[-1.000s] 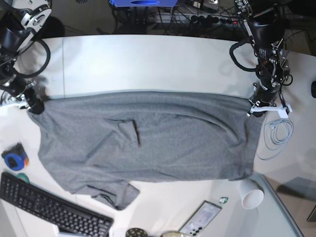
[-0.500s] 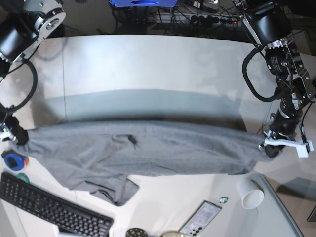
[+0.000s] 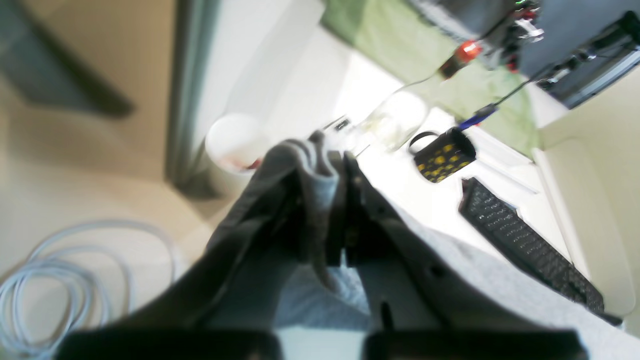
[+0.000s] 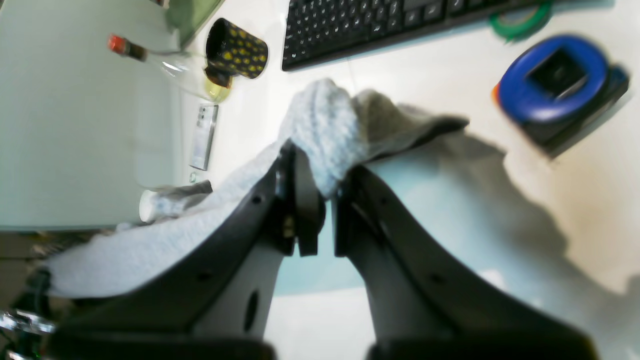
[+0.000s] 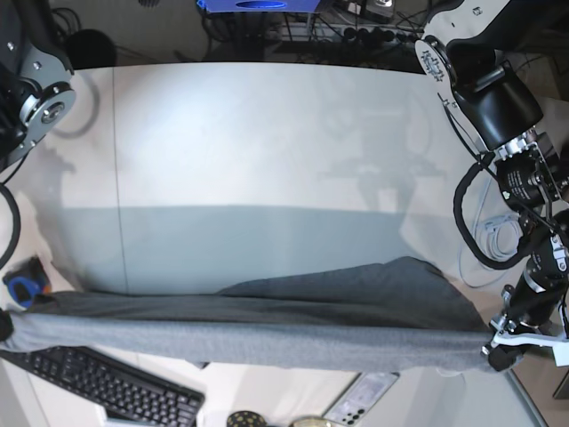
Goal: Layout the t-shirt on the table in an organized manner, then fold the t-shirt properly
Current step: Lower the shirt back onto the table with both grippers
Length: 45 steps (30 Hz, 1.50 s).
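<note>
The heather-grey t-shirt [image 5: 267, 331] is stretched as a long narrow band between my two grippers, over the front part of the white table [image 5: 267, 133]. A hanging part of it trails onto the table at the centre right. My left gripper [image 5: 500, 354] is shut on the shirt's right end; in the left wrist view the gripper [image 3: 336, 167] pinches a bunched fold of the t-shirt [image 3: 312, 175]. My right gripper [image 5: 5, 326] at the frame's left edge is shut on the other end; in the right wrist view the gripper [image 4: 325, 155] clamps the t-shirt [image 4: 325, 120].
A black keyboard [image 5: 98, 387], a blue tape dispenser [image 5: 22, 286] and a phone [image 5: 369, 396] lie along the front edge. A white cable coil [image 5: 498, 236] lies at the right. A white cup [image 3: 232, 145], a dark dotted mug [image 3: 442, 157] and a bottle [image 3: 400, 115] stand near the front.
Both grippers have drawn the t-shirt toward the table's front edge and lifted it. The shirt went from lying spread flat to a taut narrow band.
</note>
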Each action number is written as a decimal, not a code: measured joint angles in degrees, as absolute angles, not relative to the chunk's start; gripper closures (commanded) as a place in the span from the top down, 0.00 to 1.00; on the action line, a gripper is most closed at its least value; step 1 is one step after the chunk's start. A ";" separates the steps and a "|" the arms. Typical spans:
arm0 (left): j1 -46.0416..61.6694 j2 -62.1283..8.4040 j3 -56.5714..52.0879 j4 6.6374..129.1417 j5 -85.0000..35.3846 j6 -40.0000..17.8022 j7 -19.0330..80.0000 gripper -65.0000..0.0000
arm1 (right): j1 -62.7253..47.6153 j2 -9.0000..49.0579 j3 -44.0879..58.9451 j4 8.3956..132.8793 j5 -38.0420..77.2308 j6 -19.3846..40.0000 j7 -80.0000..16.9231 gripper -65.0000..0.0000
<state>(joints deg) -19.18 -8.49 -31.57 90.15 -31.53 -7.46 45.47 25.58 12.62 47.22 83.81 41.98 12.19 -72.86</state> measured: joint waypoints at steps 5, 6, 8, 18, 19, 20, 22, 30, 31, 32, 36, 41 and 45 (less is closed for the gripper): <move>-23.83 -8.47 -31.53 84.14 -30.70 -6.81 45.67 0.00 | 28.97 13.02 44.73 81.12 41.95 11.97 -71.57 0.00; -24.97 -8.45 -31.53 83.26 -30.52 -6.81 45.67 0.00 | 29.58 13.13 44.25 79.66 42.02 11.92 -70.35 0.00; -27.31 -8.45 -31.51 81.76 -30.61 -6.83 45.52 0.00 | 30.35 13.61 42.98 77.25 41.74 11.90 -67.85 0.00; -37.80 -8.10 -31.31 70.61 -30.48 -6.79 44.05 0.00 | 37.58 19.59 34.00 66.87 42.44 11.79 -58.87 0.00; -38.30 -7.94 -30.33 70.32 -30.50 -6.72 42.13 0.00 | 38.26 19.90 33.95 66.48 42.41 11.81 -58.92 0.00; -38.81 -7.92 -28.73 70.19 -30.68 -6.57 40.56 0.00 | 39.24 20.16 34.04 66.28 42.11 11.86 -58.61 0.00; -39.83 -7.66 -26.13 70.19 -30.98 -6.63 39.07 0.00 | 41.08 20.60 34.02 66.32 41.95 11.84 -58.02 0.00; -36.03 -4.73 -24.77 77.30 -31.48 -7.07 38.33 0.00 | 41.19 23.42 34.48 72.53 43.09 15.81 -58.67 0.00; -34.22 -4.75 -25.17 79.15 -31.73 -7.27 38.33 0.00 | 39.51 23.75 34.57 73.82 43.24 16.03 -58.98 0.00; -31.75 -4.82 -25.50 81.17 -31.57 -7.27 38.28 0.00 | 36.91 23.79 34.61 75.53 43.53 16.19 -59.37 0.00; -20.14 -5.17 -25.91 86.87 -31.00 -6.13 37.89 0.00 | 22.04 21.56 38.63 81.19 49.39 16.64 -60.49 0.00; -6.33 -4.71 -25.65 89.56 -31.29 -6.98 37.93 0.00 | 5.37 15.86 44.77 81.93 51.20 16.27 -57.82 0.00; 1.10 -4.73 -25.28 88.77 -31.33 -6.94 33.69 0.00 | -2.22 12.82 44.34 78.54 51.94 16.58 -53.60 0.00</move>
